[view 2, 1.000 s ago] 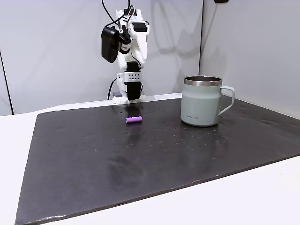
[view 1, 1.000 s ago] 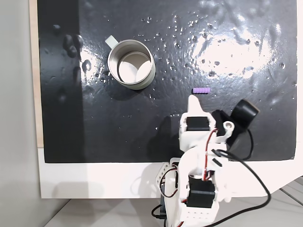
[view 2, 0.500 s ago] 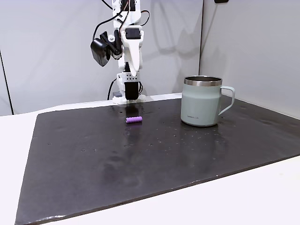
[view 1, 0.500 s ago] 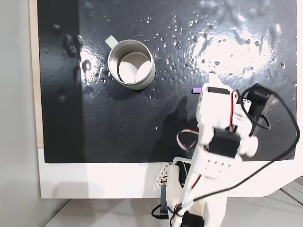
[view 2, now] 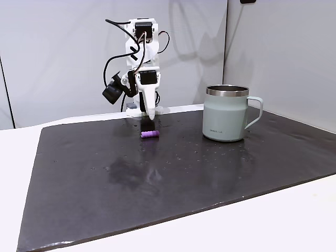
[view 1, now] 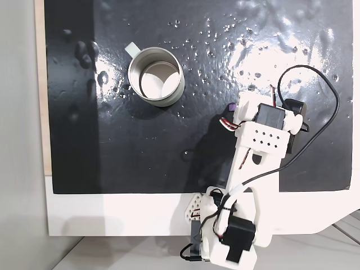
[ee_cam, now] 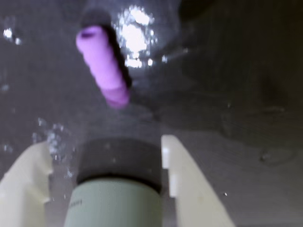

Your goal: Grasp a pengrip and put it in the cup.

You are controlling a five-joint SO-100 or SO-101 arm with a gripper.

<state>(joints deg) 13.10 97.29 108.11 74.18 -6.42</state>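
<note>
Wrist view shows the claw (ee_cam: 106,156) with its two pale fingers spread, nothing between them yet, and the purple pengrip (ee_cam: 102,66) lying just ahead of the tips, slanted across the gap. The grey-green cylinder between the fingers looks like the cup seen beyond them, though I cannot be sure.

From the side-on fixed view, the claw (view 2: 150,116) points down and hangs just above the pengrip (view 2: 149,135), which rests on the dark wet mat (view 2: 173,178) covering the tabletop. The cup (view 2: 227,113) stands upright well apart to the right in that view. From above, the arm covers nearly all of the pengrip (view 1: 232,107); the cup (view 1: 135,59) sits up and to the left.

This looks like the reach step, grasp not yet made. Next, the claw likely needs to drop lower, straddle the tube across its narrow width, then pinch.
</note>
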